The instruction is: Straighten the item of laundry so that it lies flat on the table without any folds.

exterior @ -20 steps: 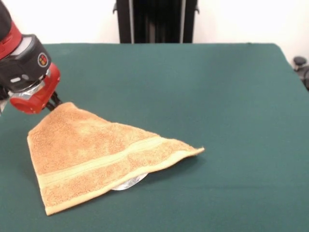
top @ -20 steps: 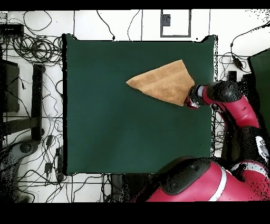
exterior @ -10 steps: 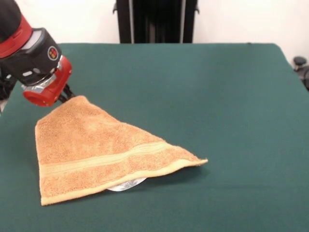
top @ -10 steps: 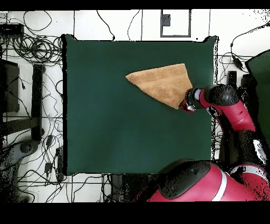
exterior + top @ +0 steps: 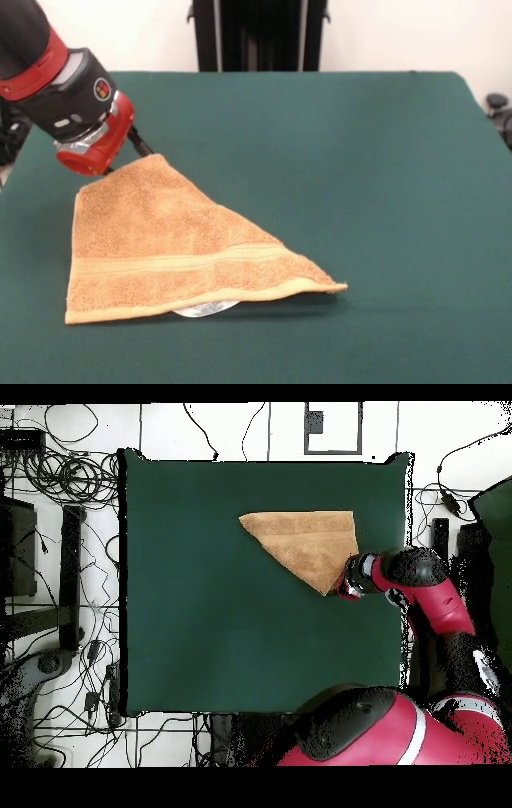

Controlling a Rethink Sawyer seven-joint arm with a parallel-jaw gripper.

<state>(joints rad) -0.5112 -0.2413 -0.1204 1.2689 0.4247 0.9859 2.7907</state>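
The item of laundry (image 5: 176, 248), an orange-tan towel, is folded into a triangle on the left part of the green table (image 5: 360, 160). Its woven band runs along the near edge, and a white tag (image 5: 204, 308) peeks out from under that edge. My gripper (image 5: 142, 150) is open at the towel's far corner, right at the cloth's edge. In the overhead view the item of laundry (image 5: 305, 539) lies near the table's (image 5: 200, 604) upper right, with the gripper (image 5: 338, 589) at its lowest point.
A black stand (image 5: 260, 36) rises behind the table's far edge. Cables (image 5: 60, 474) cover the floor around the table. The red arm (image 5: 430, 599) reaches in over the table's right side in the overhead view.
My gripper has moved to the right in the front view, dragging the far corner with it. The towel has swung so its banded edge now runs about parallel to the near table edge.
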